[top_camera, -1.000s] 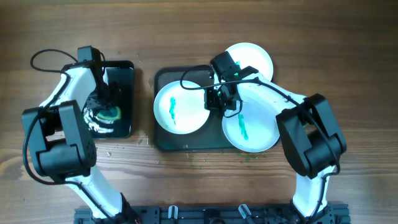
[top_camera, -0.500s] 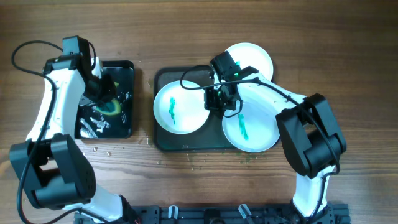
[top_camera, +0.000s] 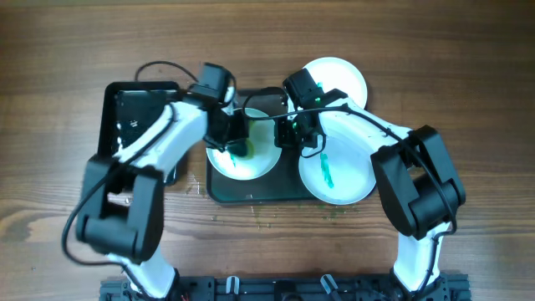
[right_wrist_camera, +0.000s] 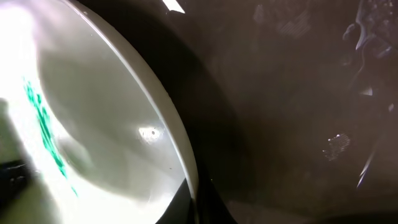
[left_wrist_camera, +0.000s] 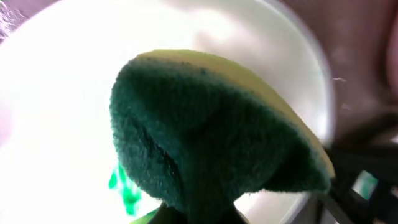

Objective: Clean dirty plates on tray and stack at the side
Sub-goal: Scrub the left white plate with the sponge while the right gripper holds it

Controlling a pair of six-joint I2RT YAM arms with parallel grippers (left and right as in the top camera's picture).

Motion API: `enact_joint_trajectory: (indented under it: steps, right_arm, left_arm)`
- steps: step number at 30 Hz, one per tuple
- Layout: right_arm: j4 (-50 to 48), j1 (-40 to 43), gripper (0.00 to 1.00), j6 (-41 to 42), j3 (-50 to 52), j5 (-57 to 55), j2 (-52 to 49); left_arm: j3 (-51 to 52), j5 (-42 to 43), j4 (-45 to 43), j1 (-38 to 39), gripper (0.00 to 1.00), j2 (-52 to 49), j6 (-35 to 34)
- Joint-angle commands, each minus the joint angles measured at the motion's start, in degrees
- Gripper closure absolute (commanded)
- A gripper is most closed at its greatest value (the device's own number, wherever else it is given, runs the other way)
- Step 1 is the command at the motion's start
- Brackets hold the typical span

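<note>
The left jaws are closed on a sponge, green scouring face and yellow back. In the left wrist view it fills the middle of the frame. The fingers themselves are almost hidden under it. The right jaws stand low in the middle of the tray, at the right edge of the left plate. In the right wrist view the white rim of this plate runs down to the bottom centre of the frame, but I cannot tell if the jaws pinch it or only wait beside it.

The left plate lies in the left half of the tray. The left arm reaches across from the black tray at the upper left, and the sponge hangs over the middle of this plate. A bit of teal smear shows at the lower left of the sponge, so the dirt is directly below and a little beside it. I cannot say if the sponge already touches the plate.

The second plate lies at the lower right, over the right rim of the tray, with its smear a short streak near the middle of the plate. The third plate is at the upper right, half on the tabletop, and shows a bit of teal smear at its left edge.

In my judgement the wiping of the left plate is the step in hand. The left arm is the nearer one, and the stroke should probably go along the smear.
</note>
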State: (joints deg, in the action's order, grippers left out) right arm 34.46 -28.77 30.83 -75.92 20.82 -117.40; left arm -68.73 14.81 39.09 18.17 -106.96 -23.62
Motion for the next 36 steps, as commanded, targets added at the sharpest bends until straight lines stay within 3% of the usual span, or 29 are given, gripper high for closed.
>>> enact_joint_trajectory:
  steps: [1,4,11,13,18,21,25,28,31,34,36]
  right_arm:
    - [0.1,-0.2,0.95,-0.1,-1.1,2.8,-1.2]
    - [0.1,-0.2,0.96,0.0,-1.1,2.8,-1.2]
    - [0.0,-0.2,0.96,0.1,-1.1,2.8,-1.2]
    - [0.0,-0.2,0.96,0.2,-1.1,2.8,-1.2]
    - [0.1,-0.2,0.96,0.2,-1.1,3.3,-1.2]
    - [0.1,-0.2,0.96,0.2,-1.1,3.7,-1.2]
    - [0.2,-0.2,0.96,0.0,-1.1,3.7,-1.2]
    - [0.3,-0.2,0.96,0.0,-1.1,3.7,-1.2]
    - [0.2,-0.2,0.96,0.0,-1.1,3.6,-1.2]
    - [0.2,-0.2,0.96,0.0,-1.1,3.7,-1.2]
    - [0.1,-0.1,0.96,0.1,-1.1,3.7,-1.2]
  left_arm:
    - [0.7,-9.4,0.2,0.6,0.96,-3.6,-8.7]
    - [0.7,-17.7,3.3,0.6,0.96,-3.6,-12.1]
    - [0.6,-24.1,7.5,0.6,0.96,-3.6,-11.7]
    - [0.6,-18.7,6.3,0.9,0.96,-3.6,-6.4]
    - [0.6,12.0,3.3,1.6,0.96,-3.6,15.8]
    - [0.6,7.2,-1.1,1.5,0.96,-3.6,14.8]
    - [0.6,-11.6,-8.1,1.5,0.96,-3.7,7.4]
    - [0.6,-22.7,-8.3,1.5,0.96,-3.7,0.1]
    - [0.7,-22.6,-2.3,1.8,0.96,-3.7,-3.9]
    - [0.7,-17.0,5.8,2.3,0.96,-3.7,-3.7]
    - [0.7,-7.3,9.1,2.3,0.96,-3.7,2.6]
